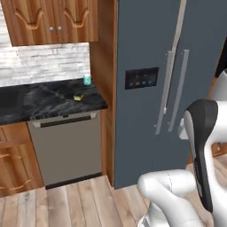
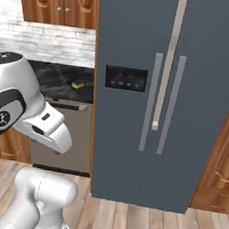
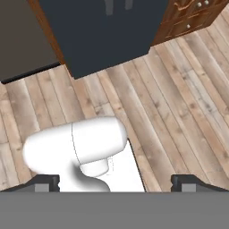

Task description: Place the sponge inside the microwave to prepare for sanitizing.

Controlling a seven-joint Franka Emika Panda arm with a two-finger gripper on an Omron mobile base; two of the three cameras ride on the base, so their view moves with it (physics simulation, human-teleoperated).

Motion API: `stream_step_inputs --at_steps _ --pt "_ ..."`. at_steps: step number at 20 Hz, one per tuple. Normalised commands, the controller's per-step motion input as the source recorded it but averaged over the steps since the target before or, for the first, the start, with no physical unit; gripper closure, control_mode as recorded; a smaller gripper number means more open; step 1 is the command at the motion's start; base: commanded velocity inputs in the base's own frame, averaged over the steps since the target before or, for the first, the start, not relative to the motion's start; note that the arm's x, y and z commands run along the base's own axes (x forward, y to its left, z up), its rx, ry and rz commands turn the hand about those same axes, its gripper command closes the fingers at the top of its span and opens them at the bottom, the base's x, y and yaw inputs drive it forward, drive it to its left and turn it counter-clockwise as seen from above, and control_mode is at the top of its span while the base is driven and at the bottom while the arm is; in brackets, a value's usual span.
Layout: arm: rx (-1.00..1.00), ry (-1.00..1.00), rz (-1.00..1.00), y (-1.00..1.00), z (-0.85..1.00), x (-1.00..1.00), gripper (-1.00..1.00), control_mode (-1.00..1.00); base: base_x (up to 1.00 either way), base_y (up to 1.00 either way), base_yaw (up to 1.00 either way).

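Left base view shows the sponge (image 1: 78, 96) lying on the dark marble worktop (image 1: 44, 102), left of the tall grey fridge (image 1: 146, 88) and just in front of a teal cup (image 1: 87, 80) that stands near the wall; what the cup holds cannot be seen. A grey dishwasher (image 1: 66, 148) sits under the worktop. By the fridge, the white arm is folded, its hand pointing down at the wooden floor (image 3: 179, 98). The gripper (image 3: 115, 182) is spread wide and holds nothing.
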Motion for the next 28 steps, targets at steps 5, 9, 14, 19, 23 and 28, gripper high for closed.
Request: stream_step_inputs --at_steps 5,9,14,19,23,28 --pt "0.0 0.0 0.0 0.0 0.0 0.0 -1.0 1.0 0.5 0.83 -0.3" --pt "0.0 0.0 0.0 0.0 0.0 0.0 -1.0 1.0 0.46 0.76 -0.3" --pt "0.0 0.0 0.0 0.0 0.0 0.0 -1.0 1.0 0.28 0.65 -0.27" --pt "0.0 0.0 0.0 0.0 0.0 0.0 -1.0 1.0 0.08 0.67 -0.11" --pt "0.0 0.0 0.0 0.0 0.0 0.0 -1.0 1.0 0.0 0.72 0.0" --pt "0.0 0.0 0.0 0.0 0.0 0.0 -1.0 1.0 0.13 0.62 0.02"
